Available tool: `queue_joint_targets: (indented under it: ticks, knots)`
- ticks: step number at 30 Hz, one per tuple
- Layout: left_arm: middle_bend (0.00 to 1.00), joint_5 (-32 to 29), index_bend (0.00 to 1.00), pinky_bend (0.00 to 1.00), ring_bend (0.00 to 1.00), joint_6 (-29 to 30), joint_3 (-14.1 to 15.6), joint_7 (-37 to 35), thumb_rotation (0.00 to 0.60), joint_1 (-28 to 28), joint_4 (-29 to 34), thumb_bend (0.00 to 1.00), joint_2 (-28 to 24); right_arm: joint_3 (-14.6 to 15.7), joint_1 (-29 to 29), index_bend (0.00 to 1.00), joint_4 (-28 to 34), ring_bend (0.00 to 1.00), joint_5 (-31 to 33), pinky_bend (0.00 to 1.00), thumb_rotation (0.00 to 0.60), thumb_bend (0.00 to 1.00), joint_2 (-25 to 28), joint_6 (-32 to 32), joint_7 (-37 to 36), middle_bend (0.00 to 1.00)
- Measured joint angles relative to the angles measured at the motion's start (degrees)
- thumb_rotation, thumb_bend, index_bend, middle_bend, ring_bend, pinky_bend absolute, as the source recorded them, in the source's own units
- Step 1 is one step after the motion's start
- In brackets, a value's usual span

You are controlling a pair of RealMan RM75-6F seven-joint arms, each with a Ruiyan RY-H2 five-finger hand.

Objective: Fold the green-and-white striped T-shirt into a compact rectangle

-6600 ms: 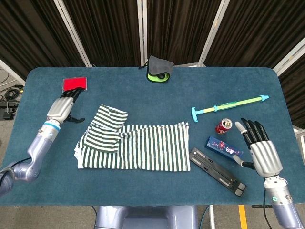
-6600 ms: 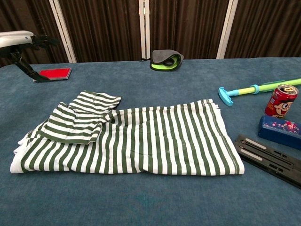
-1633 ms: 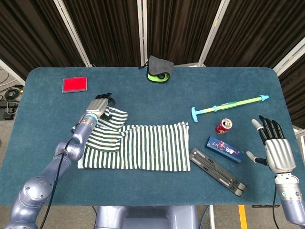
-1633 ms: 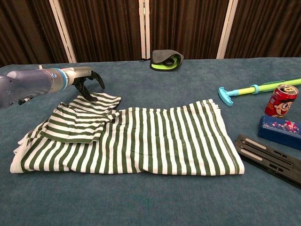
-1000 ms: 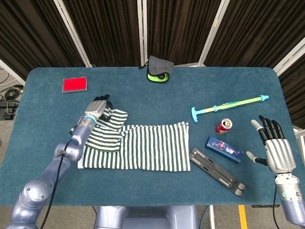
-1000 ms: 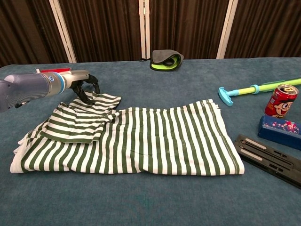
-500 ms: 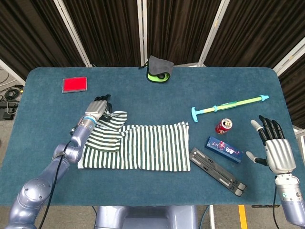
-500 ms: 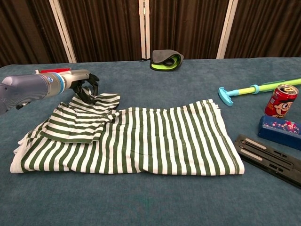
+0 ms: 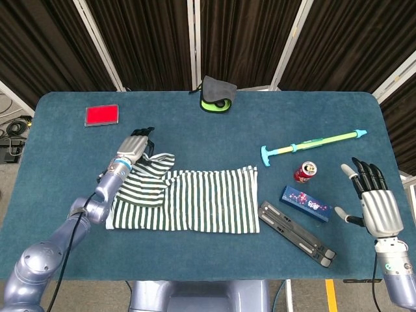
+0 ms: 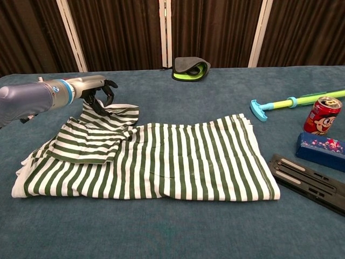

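Striped T-shirt [image 9: 188,198] lies on blue table [image 9: 214,130], left of centre, partly folded, sleeve part doubled over at far left corner. Left hand [image 9: 134,146] pinches far left edge of shirt and lifts it a little off table; fingers [image 10: 105,87] curled on cloth. Right hand [image 9: 374,198] at near right table edge, fingers spread, holds nothing, well apart from shirt. Red can [image 9: 304,172] and black bar [image 9: 296,231] right of shirt
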State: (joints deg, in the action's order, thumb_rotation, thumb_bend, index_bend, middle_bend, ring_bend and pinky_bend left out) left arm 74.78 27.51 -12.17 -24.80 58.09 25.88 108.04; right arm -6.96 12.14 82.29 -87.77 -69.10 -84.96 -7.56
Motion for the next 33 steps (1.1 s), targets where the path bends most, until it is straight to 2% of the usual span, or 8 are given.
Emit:
queue_joint_targets:
  ticks: [12, 22, 29, 33]
  knots:
    - [0.00, 1.2, 0.73, 0.00, 0.00, 4.3, 1.6, 1.9, 0.600, -3.9, 14.6, 0.45, -8.7, 0.3, -0.1, 0.18, 1.0, 0.00, -0.9, 0.00, 0.600, 0.00, 0.4, -0.6, 0.0, 0.00]
    - [0.00, 1.7, 0.74, 0.00, 0.00, 9.2, 3.2, 7.1, 0.600, -7.5, 27.9, 0.45, -15.9, 0.5, -0.2, 0.19, 1.7, 0.00, -1.7, 0.00, 0.600, 0.00, 0.7, -1.0, -0.1, 0.00]
    - [0.00, 3.3, 0.74, 0.00, 0.00, 13.7, 5.7, 10.3, 0.600, -10.7, 35.0, 0.45, -20.3, 0.7, -0.3, 0.20, 2.1, 0.00, -2.1, 0.00, 0.600, 0.00, 0.9, -1.3, -0.3, 0.00]
    - [0.00, 5.4, 0.74, 0.00, 0.00, 16.0, 7.6, 11.1, 0.600, -12.2, 36.7, 0.45, -21.7, 0.8, -0.4, 0.20, 2.0, 0.00, -2.3, 0.00, 0.600, 0.00, 0.9, -1.4, -0.5, 0.00]
